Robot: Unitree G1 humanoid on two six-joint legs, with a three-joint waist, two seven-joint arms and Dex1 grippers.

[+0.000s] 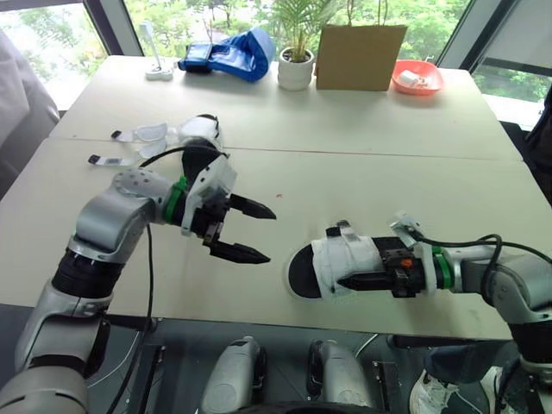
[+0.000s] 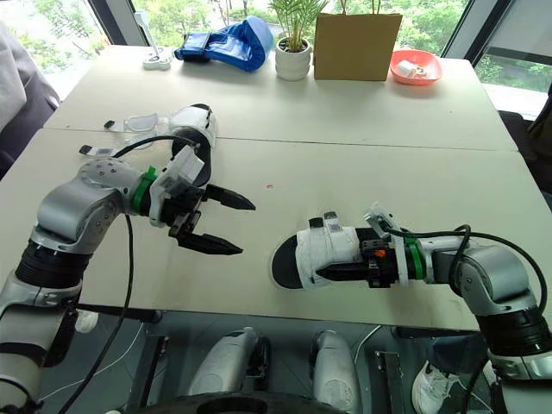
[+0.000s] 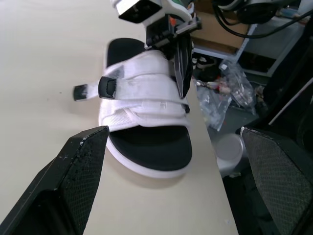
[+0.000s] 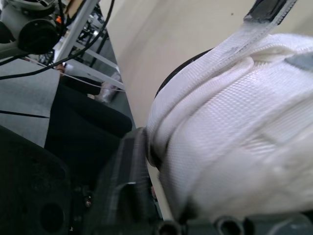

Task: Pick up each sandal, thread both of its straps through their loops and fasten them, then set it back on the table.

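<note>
Bare table (image 1: 345, 172) between left gripper (image 1: 271, 236) and near sandal (image 1: 341, 259); second sandal (image 1: 201, 129) just beyond that gripper

Left arm (image 1: 112, 220): silver-grey rounded shells, black joint bands, green wrist ring (image 1: 177, 200), black cable (image 1: 148, 259) run outside the casing. Left gripper (image 1: 271, 235): white housing, two black tapered fingers (image 1: 246, 253), cross-hatched pads. Right arm (image 1: 509, 280): matching grey finish, green band (image 1: 442, 267), black looped cables (image 1: 470, 244). Right gripper (image 1: 347, 281): dark body, small orange marks.

You have bright, even daylight coming from the windows (image 1: 52, 43) beyond the far edge of the table (image 1: 345, 129), blown out nearly white at the left, and the sandal (image 1: 341, 263) throws only a soft, faint shadow on the pale top.
</note>
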